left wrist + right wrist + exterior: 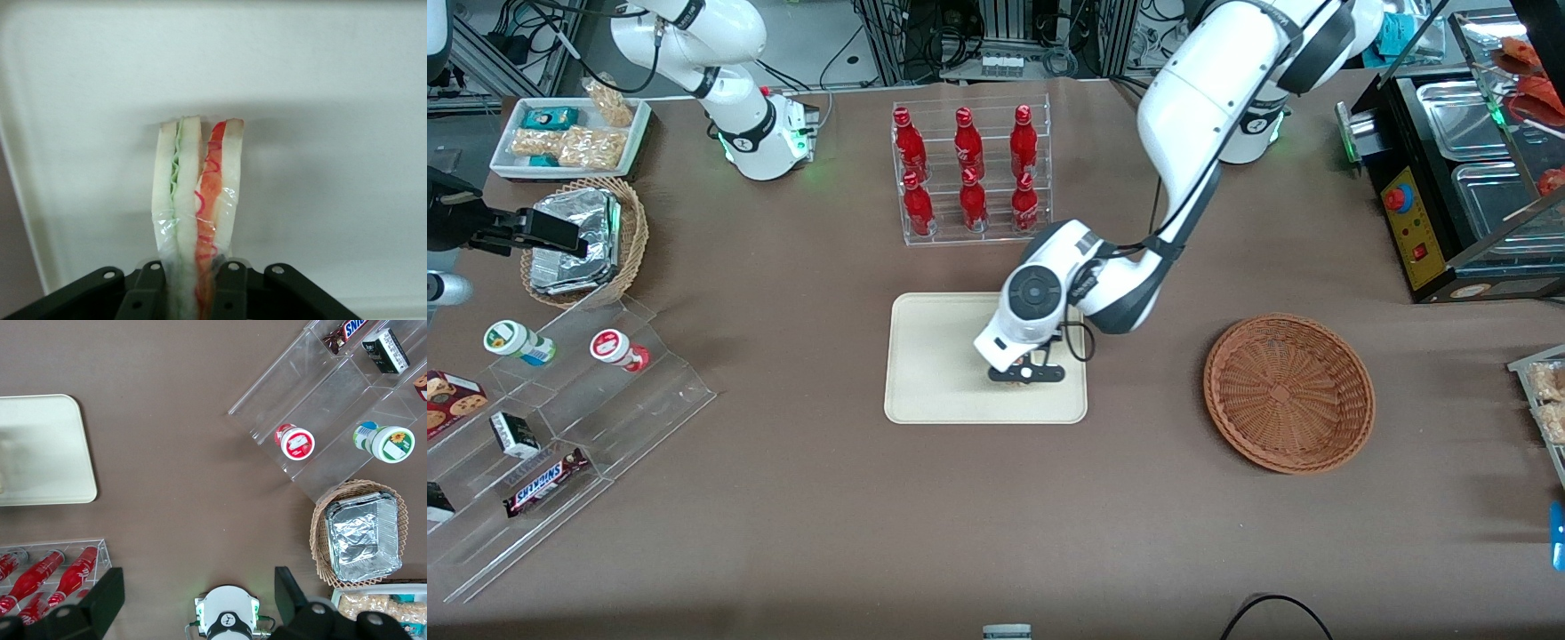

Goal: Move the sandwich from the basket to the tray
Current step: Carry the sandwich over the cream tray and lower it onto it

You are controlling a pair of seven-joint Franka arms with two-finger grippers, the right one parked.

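Your gripper (197,293) pinches the sandwich (197,200) by one end, low over the tray (934,356). You're at the set-down: lower it, release, lift straight up. The basket (1288,391) sits beside the tray, toward the working arm's end.

A clear rack of six red bottles (967,173) stands farther from the front camera than a stepped acrylic stand (560,427) holding yogurt cups (519,342) and a Snickers bar (545,481).
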